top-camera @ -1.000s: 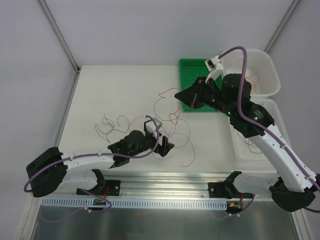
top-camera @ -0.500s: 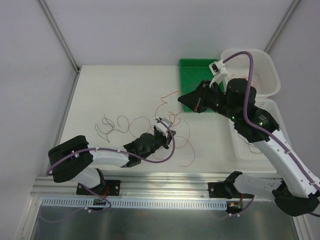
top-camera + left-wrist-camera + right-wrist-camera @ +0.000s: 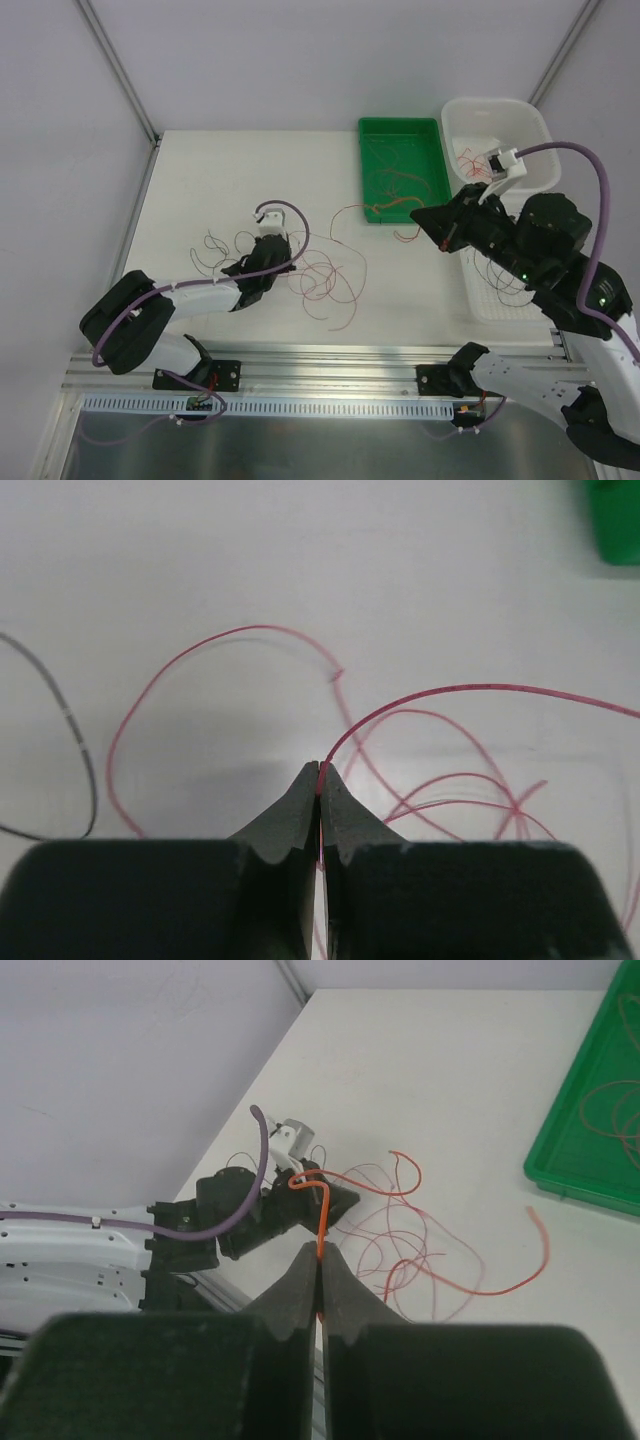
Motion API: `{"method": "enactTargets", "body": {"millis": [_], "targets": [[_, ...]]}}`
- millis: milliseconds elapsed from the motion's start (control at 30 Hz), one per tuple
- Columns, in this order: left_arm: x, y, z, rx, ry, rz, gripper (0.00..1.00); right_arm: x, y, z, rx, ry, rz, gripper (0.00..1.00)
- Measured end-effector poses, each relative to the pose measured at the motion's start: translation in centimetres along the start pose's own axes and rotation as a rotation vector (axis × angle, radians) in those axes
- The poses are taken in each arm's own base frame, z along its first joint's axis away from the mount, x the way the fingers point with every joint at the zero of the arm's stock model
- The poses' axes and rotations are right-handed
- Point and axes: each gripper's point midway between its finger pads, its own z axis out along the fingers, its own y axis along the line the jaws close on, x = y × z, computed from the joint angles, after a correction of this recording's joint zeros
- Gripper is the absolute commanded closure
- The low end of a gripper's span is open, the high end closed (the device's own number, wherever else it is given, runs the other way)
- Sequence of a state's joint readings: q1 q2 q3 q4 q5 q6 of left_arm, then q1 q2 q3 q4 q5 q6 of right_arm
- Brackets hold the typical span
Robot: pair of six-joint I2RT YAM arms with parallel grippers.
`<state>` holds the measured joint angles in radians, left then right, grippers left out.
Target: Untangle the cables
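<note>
Between my two grippers, on the white table [image 3: 200,180], lies the tangle of cables [image 3: 320,282]. It is a heap of loose red and orange loops, with grey strands [image 3: 77,745] trailing off on its left. My left gripper [image 3: 320,777] sits low at the tangle's left edge. Its jaws are pinched tight on a red strand [image 3: 450,689] that leaves the tips and arcs away to the right, into the crossing loops. My right gripper [image 3: 320,1252] hangs above the table to the right of the pile, near the green tray [image 3: 395,145]. Its jaws are clamped on an orange strand [image 3: 322,1215] that hooks over just past the tips. So the knot lies on the line between my two pinches, and I judge that drawing them apart along that line is what the next move turns on.
</note>
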<state>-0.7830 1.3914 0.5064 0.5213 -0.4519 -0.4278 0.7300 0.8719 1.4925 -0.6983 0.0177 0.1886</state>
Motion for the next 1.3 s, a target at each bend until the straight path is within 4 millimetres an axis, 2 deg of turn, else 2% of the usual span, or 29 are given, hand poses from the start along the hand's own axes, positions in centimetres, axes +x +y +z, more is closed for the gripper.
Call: {"method": "enactTargets", "body": {"millis": [100, 167, 367, 533, 633, 667, 767, 800, 833, 867, 1000, 1133, 1233, 1300], "targets": [[1.7, 3.8, 0.3, -0.124, 0.096, -0.077, 1.00, -0.7, -0.7, -1.7, 0.038, -0.031, -0.025, 0.99], [2.7, 4.9, 0.1, -0.162, 0.146, -0.114, 1.00, -1.0, -1.2, -2.8, 0.061, -0.049, -0.039, 0.99], [4.7, 5.6, -0.5, -0.201, 0.262, -0.167, 1.00, -2.4, -2.3, -5.0, 0.126, -0.102, -0.078, 0.99], [5.3, 6.9, -0.3, -0.243, 0.315, -0.264, 1.00, -4.7, -2.7, -6.8, 0.167, -0.181, -0.109, 0.99], [5.4, 6.6, -0.5, -0.225, 0.331, -0.288, 0.89, -5.0, -3.2, -7.2, 0.191, -0.197, -0.122, 0.99], [5.5, 6.4, -0.7, -0.213, 0.343, -0.289, 0.75, -5.0, -3.4, -7.0, 0.203, -0.198, -0.127, 0.99], [5.2, 5.7, -1.7, -0.174, 0.371, -0.281, 0.54, -4.0, -4.6, -5.6, 0.256, -0.163, -0.151, 0.99], [4.6, 5.5, -2.1, -0.161, 0.371, -0.275, 0.40, -3.7, -5.1, -4.9, 0.278, -0.145, -0.163, 0.99], [4.0, 5.1, -2.3, -0.146, 0.367, -0.271, 0.35, -3.2, -5.6, -3.9, 0.302, -0.124, -0.177, 0.99], [2.9, 4.7, -2.7, -0.128, 0.358, -0.268, 0.24, -2.6, -6.3, -2.6, 0.334, -0.090, -0.196, 0.99], [-2.7, 2.7, -4.0, -0.054, 0.306, -0.233, 0.01, -1.9, -8.4, 0.8, 0.419, -0.021, -0.244, 0.99], [-8.3, 0.7, -5.5, 0.048, 0.277, -0.201, 0.01, -2.3, -11.2, 3.4, 0.512, 0.016, -0.264, 0.99], [-10.8, 0.8, -6.4, 0.084, 0.291, -0.178, 0.01, -4.2, -13.8, 4.1, 0.581, -0.002, -0.230, 0.99], [-11.6, 1.5, -7.0, 0.089, 0.306, -0.166, 0.01, -5.9, -15.6, 4.2, 0.613, -0.032, -0.192, 0.99]]}}
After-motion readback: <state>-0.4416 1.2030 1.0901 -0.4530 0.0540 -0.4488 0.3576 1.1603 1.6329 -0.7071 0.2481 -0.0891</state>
